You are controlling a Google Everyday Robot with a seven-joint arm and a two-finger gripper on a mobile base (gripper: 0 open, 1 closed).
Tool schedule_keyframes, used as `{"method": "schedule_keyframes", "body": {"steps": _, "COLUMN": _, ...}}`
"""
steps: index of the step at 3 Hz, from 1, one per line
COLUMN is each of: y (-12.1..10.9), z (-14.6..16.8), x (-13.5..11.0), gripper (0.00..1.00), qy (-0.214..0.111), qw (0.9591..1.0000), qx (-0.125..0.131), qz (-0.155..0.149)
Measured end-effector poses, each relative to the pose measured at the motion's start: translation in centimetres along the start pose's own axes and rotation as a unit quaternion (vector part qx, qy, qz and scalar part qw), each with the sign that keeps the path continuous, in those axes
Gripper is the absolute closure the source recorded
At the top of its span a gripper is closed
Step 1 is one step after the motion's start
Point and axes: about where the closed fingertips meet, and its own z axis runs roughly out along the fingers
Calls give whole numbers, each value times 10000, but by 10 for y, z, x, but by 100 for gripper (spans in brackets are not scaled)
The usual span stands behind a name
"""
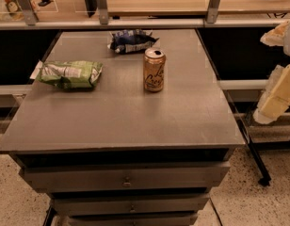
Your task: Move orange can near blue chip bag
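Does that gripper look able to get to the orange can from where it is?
Probably yes: the gripper hangs off to the right of the table, and nothing stands between it and the orange can.

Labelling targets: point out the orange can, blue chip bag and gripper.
orange can (154,72): camera view, lettered side.
blue chip bag (131,41): camera view, wrinkled front.
gripper (272,105): camera view, far right edge, pale body.

Can: dark cursive script down the side, looks like "LaCroix", not fully legible. Blue bag: white markings, unreadable. Green bag: pale print, unreadable. No numbers or signs legible elsewhere. Gripper at right edge, off the bench, no marking readable.
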Motion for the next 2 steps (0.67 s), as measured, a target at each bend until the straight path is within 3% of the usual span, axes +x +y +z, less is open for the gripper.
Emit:
{"method": "schedule_keyframes", "body": {"steps": 1, "y": -2, "z": -3, "x": 0, "gripper": 0, "qy": -548, "qw": 9963, "qx": 100, "qz": 661}}
{"method": "schedule_keyframes", "body": {"steps": 2, "y": -4, "z": -10, "x": -1, "gripper": 0, "qy": -969, "qw": 9850, "qx": 507, "qz": 1338}}
